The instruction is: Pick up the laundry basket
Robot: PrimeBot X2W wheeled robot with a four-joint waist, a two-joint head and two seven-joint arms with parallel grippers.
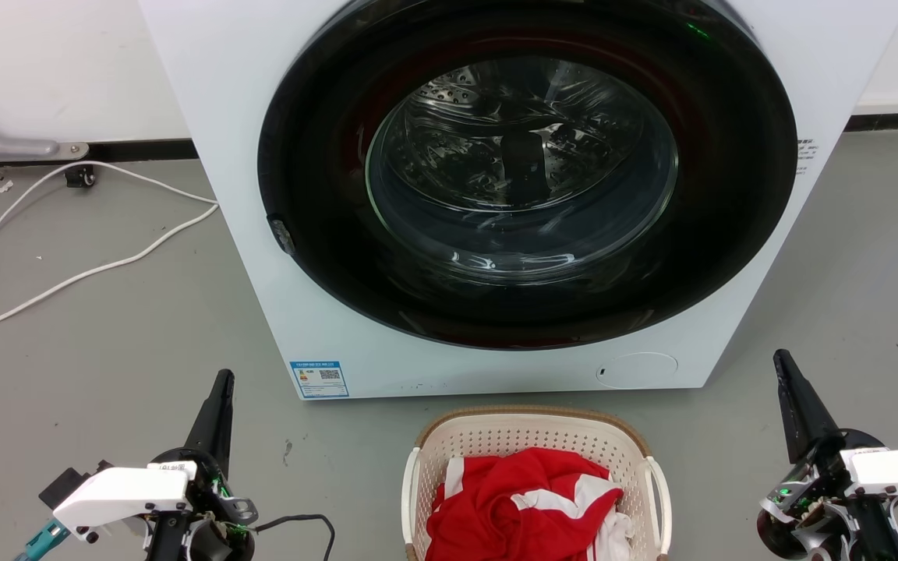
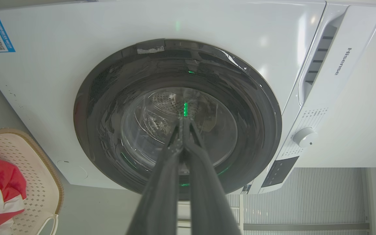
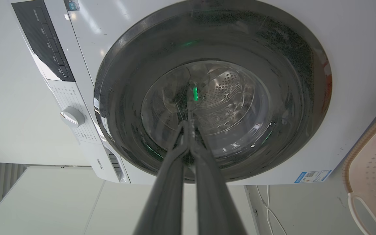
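Head view: laundry basket (image 1: 513, 439) on floor just before washing machine (image 1: 246, 117), red-white cloth (image 1: 519, 499) inside. Left gripper (image 1: 224, 382) and right gripper (image 1: 781, 360) flank it, well apart, jaws closed, empty. Nothing done yet: reach, grasp and lift all left.

L gripper (image 1: 224, 380) is sitting low on the robot's left side, fingers pressed together, tips pointing up & fwd. R gripper (image 1: 781, 360) is sitting opposite on the right, fingers likewise meeting at the tips. L wrist (image 1: 121, 492) & R wrist (image 1: 897, 470) are lying roughly level.
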